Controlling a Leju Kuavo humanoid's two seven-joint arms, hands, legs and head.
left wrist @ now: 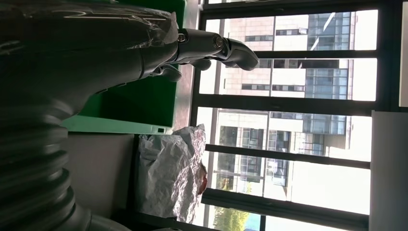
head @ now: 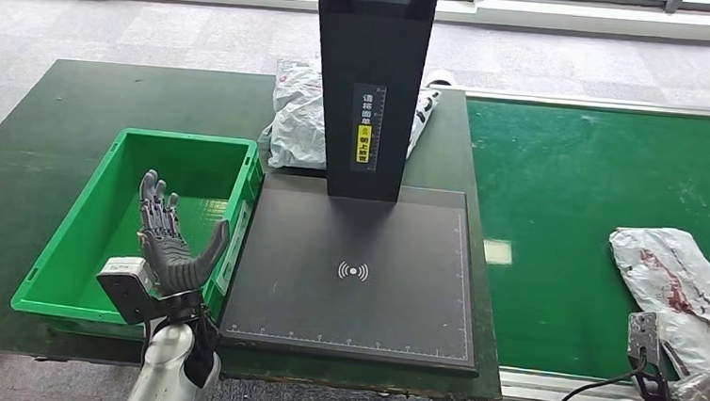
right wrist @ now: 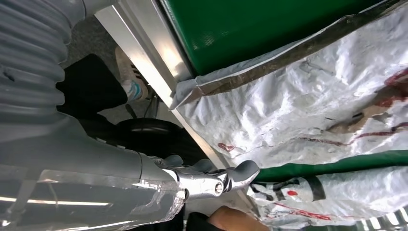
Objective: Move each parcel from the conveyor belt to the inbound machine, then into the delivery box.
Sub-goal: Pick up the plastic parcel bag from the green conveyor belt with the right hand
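Observation:
A crumpled white parcel with red marks (head: 680, 285) lies on the green conveyor belt (head: 569, 197) near its front edge. My right hand (head: 708, 395) is just below it at the belt's metal rim. In the right wrist view a finger (right wrist: 238, 174) is stretched out beside this parcel (right wrist: 308, 110) with nothing in the hand. My left hand (head: 167, 242) is raised with its fingers spread over the green delivery box (head: 65, 237) and holds nothing. The black inbound machine (head: 356, 271) stands between box and belt. A second white parcel (head: 299, 112) lies behind its post.
The machine's black post (head: 371, 79) rises over the platform. A further white bag with black print (right wrist: 337, 192) lies beside the near parcel. A person's shoe (right wrist: 129, 82) is on the floor by the belt frame. Windows (left wrist: 298, 120) stand beyond the far parcel (left wrist: 168, 178).

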